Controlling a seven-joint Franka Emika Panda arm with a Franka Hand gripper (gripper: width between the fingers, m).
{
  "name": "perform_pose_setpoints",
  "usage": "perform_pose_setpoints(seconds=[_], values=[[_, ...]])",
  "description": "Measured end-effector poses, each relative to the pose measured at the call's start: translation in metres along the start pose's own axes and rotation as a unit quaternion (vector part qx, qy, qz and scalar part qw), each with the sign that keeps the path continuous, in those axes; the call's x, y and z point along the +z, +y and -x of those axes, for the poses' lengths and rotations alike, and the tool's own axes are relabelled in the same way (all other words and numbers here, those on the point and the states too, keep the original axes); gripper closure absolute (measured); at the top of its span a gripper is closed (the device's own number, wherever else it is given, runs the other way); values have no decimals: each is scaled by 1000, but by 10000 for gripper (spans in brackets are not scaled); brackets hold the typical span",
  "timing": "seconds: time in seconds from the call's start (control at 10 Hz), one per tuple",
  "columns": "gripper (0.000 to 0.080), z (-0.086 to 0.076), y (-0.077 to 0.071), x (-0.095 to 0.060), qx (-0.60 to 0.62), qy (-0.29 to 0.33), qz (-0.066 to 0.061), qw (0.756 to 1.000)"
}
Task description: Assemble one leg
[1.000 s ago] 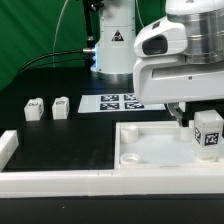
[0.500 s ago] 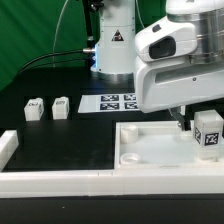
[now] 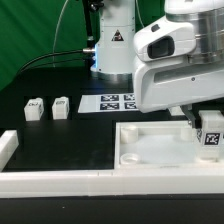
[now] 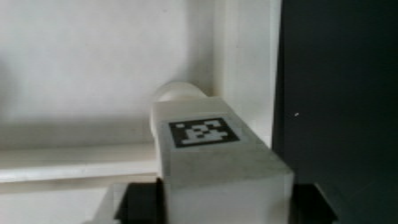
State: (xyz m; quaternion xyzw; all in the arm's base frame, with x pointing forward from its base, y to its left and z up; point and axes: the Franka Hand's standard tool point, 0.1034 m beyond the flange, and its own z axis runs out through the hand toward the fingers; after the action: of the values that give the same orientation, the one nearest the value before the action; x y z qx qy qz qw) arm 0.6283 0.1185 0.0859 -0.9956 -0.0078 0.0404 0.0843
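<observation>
Gripper (image 4: 231,205) clamped on leg (image 3: 211,137), jaws on opposite side faces. Leg upright at tray (image 3: 160,150) corner, exterior view's right. Light, rigid plastic (probably slick): hold flat sides, mid-body.

The leg (image 4: 214,150) is white, with a square black-and-white pixel-patterned tag on one face; a second leg (image 3: 34,108) and a third leg (image 3: 61,106) are white with small dark tags; the tray-like part (image 3: 150,152) is plain white; the marker board (image 3: 120,102) is white with black-and-white squares; the surface (image 3: 70,140) is black; the backdrop (image 3: 25,35) is green.
</observation>
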Motion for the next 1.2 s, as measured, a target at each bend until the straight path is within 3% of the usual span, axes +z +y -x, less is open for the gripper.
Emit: perform_pose_setpoints(seconds=[0.3, 0.5, 0.8, 1.2], values=[[491, 0, 1, 0, 33, 1, -1, 999], [491, -2, 4, -1, 155, 4, -8, 988], [493, -2, 5, -1, 307, 2, -10, 952], [494, -2, 3, -1, 514, -5, -18, 858]])
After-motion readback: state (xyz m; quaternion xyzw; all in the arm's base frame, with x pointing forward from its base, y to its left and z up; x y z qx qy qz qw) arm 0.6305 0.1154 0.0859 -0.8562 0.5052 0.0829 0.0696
